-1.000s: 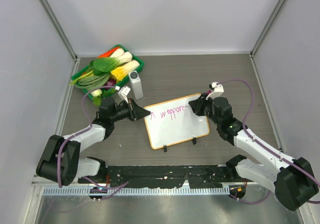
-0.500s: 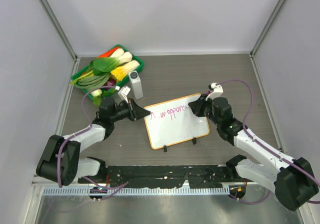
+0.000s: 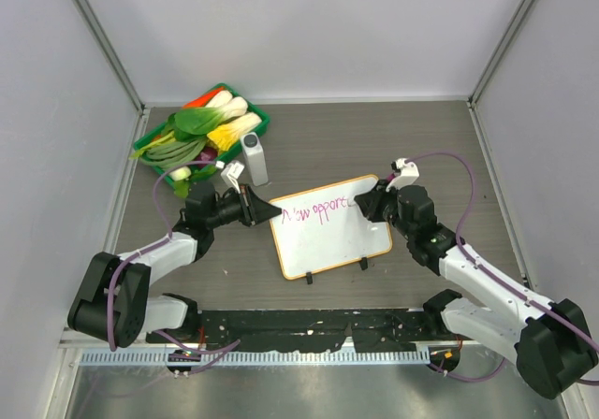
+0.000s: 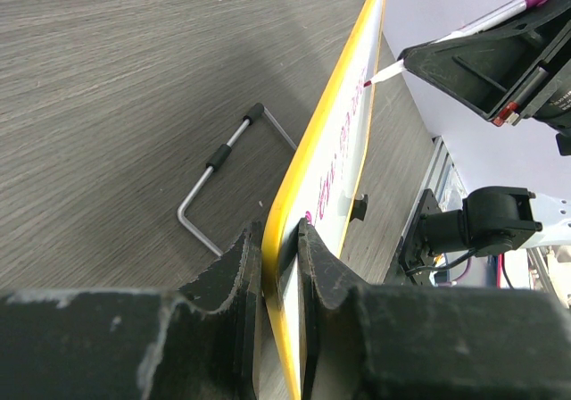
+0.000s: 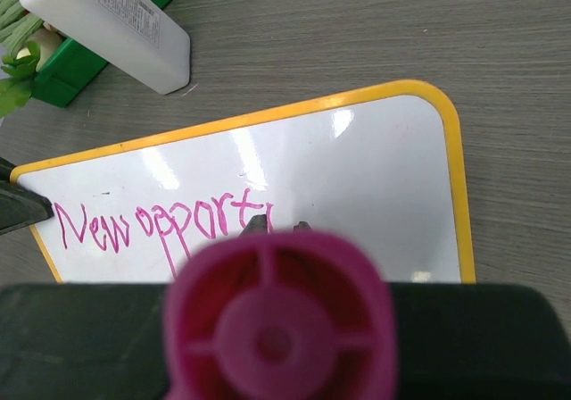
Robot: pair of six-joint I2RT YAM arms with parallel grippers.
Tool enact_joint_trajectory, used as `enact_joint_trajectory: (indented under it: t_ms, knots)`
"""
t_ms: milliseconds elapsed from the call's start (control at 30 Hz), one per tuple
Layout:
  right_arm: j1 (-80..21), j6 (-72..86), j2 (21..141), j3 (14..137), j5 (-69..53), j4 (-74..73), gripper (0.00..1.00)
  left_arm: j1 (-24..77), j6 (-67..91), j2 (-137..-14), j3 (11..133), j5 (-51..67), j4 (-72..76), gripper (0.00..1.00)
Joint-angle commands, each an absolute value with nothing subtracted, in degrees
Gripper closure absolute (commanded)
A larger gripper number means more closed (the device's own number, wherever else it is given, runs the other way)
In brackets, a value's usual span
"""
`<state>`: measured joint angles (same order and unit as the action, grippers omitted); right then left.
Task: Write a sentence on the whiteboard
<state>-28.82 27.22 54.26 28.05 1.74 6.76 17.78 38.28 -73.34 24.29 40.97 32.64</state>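
Note:
The whiteboard (image 3: 337, 241), white with an orange frame, lies in the middle of the table. My left gripper (image 3: 271, 212) is shut on its left edge; the left wrist view shows the jaws (image 4: 279, 239) clamped on the yellow frame (image 4: 335, 123). My right gripper (image 3: 363, 202) is shut on a pink marker (image 3: 404, 166), whose tip (image 4: 373, 80) touches the board's top line. The sentence (image 5: 165, 223) reads "New opport" plus a fresh stroke, in pink. The marker's pink end (image 5: 281, 324) hides the board (image 5: 375, 177) below the writing.
A green tray of vegetables (image 3: 201, 129) sits at the back left, with a white bottle (image 3: 254, 159) beside it near the board's top left corner. A bent metal wire stand (image 4: 223, 177) lies behind the board. Two black clip feet (image 3: 363, 264) are on the board's near edge.
The pink writing has grown to the right along the top line. My right gripper with the marker has shifted slightly right. The left gripper has not moved.

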Motion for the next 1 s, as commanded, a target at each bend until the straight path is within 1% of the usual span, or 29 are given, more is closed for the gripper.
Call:
enact_joint_trajectory:
  t_ms: [0,400,967]
  knots:
    - [-28.65,26.98,54.49,30.05,5.71,6.06,0.99,18.46,33.05,-73.57,24.79,37.71,29.09,1.0]
    - [-28.65,26.98,56.69,33.05,7.03,7.29,0.99,18.54,32.78,-73.39,24.79,37.71,28.92,1.0]
    - [-28.74,26.1,53.44,29.53,4.92,4.31,0.99,18.54,32.87,-73.92,24.96,37.71,29.0,1.0]
